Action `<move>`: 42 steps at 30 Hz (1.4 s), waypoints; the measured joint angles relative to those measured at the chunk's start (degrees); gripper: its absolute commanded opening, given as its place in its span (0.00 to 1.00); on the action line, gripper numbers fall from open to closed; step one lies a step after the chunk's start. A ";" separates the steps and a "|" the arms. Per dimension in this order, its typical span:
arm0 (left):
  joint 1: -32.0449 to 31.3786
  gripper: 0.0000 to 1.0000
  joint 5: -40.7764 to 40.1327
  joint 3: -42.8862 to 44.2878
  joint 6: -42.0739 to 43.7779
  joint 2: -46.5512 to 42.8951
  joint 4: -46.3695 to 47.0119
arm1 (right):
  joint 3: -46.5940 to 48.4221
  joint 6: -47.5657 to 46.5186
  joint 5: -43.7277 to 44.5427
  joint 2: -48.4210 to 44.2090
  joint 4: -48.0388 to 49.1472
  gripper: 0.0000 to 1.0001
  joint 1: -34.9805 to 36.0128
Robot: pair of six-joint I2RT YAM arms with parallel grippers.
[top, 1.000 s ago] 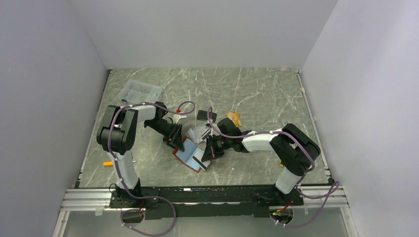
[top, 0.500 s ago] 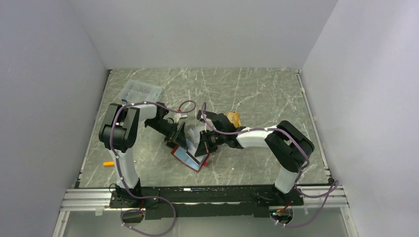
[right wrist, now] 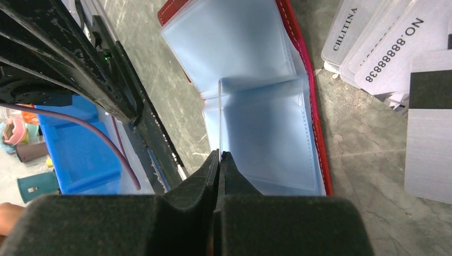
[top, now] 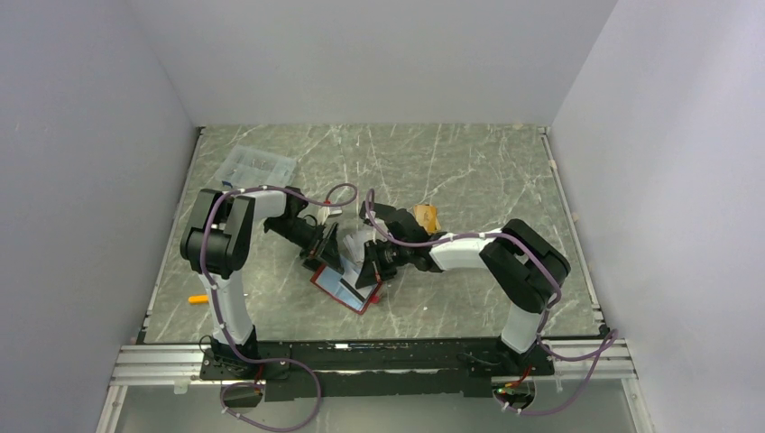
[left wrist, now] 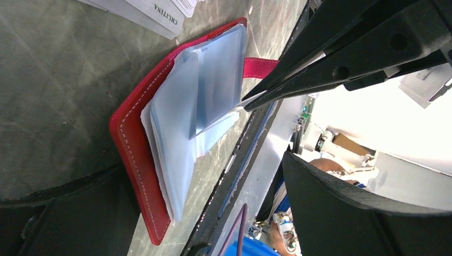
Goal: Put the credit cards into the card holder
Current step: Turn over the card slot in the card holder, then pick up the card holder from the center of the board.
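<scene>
grey marble table (top: 469, 171). right gripper (right wrist: 219, 154) clenched on a credit card over the open card holder (left wrist: 133, 154); left gripper (top: 323, 250) spread at its cover. credit cards (right wrist: 384, 53) loose behind the right gripper. we judge: card already held, next slide it into a sleeve.

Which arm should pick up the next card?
Left, probably. The right gripper is shut on a grey-white credit card, holding it at the pale blue clear sleeves of the dark-red leather card holder. The left gripper looks open, with the grey-white plastic cards close by.

The card holder (left wrist: 133, 165) was smooth red stitched leather with glossy clear-blue plastic sleeves (right wrist: 250, 48); the table (left wrist: 53, 80) looked matt, marbled stone.
</scene>
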 measured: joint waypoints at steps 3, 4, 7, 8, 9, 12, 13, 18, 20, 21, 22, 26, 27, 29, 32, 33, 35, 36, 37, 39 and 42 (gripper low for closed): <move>-0.09 0.88 0.00 -0.02 -0.44 0.00 0.20 | -0.46 -0.02 0.02 -0.04 -0.02 0.00 0.00; -0.09 0.75 -0.11 -0.07 -0.46 0.00 0.33 | -0.66 -0.04 0.02 -0.07 -0.04 0.00 0.00; -0.17 0.47 -1.51 -0.55 -0.81 0.00 1.40 | -0.76 -0.17 0.02 -0.11 -0.09 0.00 -0.02; -0.20 0.40 -2.21 -0.68 -0.94 0.00 1.84 | -0.76 -0.17 0.02 -0.11 -0.09 0.00 -0.04; -0.24 0.35 -3.04 -0.68 -0.72 0.00 2.14 | -0.83 -0.20 0.02 -0.13 -0.07 0.00 -0.11; -0.33 0.21 -4.37 -0.68 -0.90 0.00 2.67 | -1.49 -0.20 0.04 -0.55 -0.07 0.00 -0.35; -0.37 0.18 -4.61 -0.68 -0.92 0.00 2.64 | -1.79 -0.20 0.07 -0.74 -0.07 0.00 -0.48; -0.37 0.10 -4.85 -0.68 -1.09 0.00 2.56 | -4.28 -0.20 0.81 -2.86 -0.15 0.00 -1.51; -0.37 0.10 -4.48 -0.68 -1.53 0.00 2.56 | -5.73 -0.17 1.18 -4.52 -0.07 0.00 -2.10; -0.37 0.10 -4.20 -0.68 -1.97 0.00 2.60 | -6.75 -0.15 1.46 -5.53 -0.07 0.00 -2.47; -0.39 0.10 -3.65 -0.68 -2.45 0.00 2.73 | -7.65 -0.11 1.70 -6.45 -0.09 0.00 -2.86; -1.46 0.10 -0.22 0.33 -5.16 -0.02 3.54 | -10.71 0.31 3.61 -11.08 -0.33 0.00 -4.63; -2.14 0.10 0.92 0.96 -5.99 -0.11 4.15 | -11.61 0.52 4.39 -13.18 -0.39 0.00 -5.35; -4.09 0.10 3.23 2.43 -8.33 -0.79 6.08 | -13.20 0.76 5.97 -18.10 -0.59 0.00 -6.75; -7.23 0.11 6.29 4.31 -12.72 -2.71 10.16 | -15.23 1.33 9.27 -27.76 -1.11 0.00 -8.37; -7.93 0.11 6.97 4.85 -14.19 -3.41 11.63 | -15.65 1.55 10.84 -31.06 -1.18 0.00 -8.72; -9.44 0.11 8.28 5.86 -18.01 -4.92 15.78 | -16.37 2.51 14.75 -37.31 -0.92 0.00 -8.87; -9.92 0.11 9.01 6.21 -20.61 -5.60 18.67 | -17.22 3.10 16.94 -40.15 0.09 0.00 -8.87; -10.12 0.11 9.55 6.51 -23.12 -6.08 21.59 | -18.47 3.78 18.60 -42.47 1.57 0.00 -8.85; -10.10 0.11 10.36 6.99 -29.16 -6.71 28.85 | -23.74 5.60 23.63 -48.35 7.34 0.00 -8.48; -9.62 0.11 10.73 7.28 -38.77 -7.65 40.00 | -30.05 6.45 32.79 -54.84 12.41 0.00 -6.62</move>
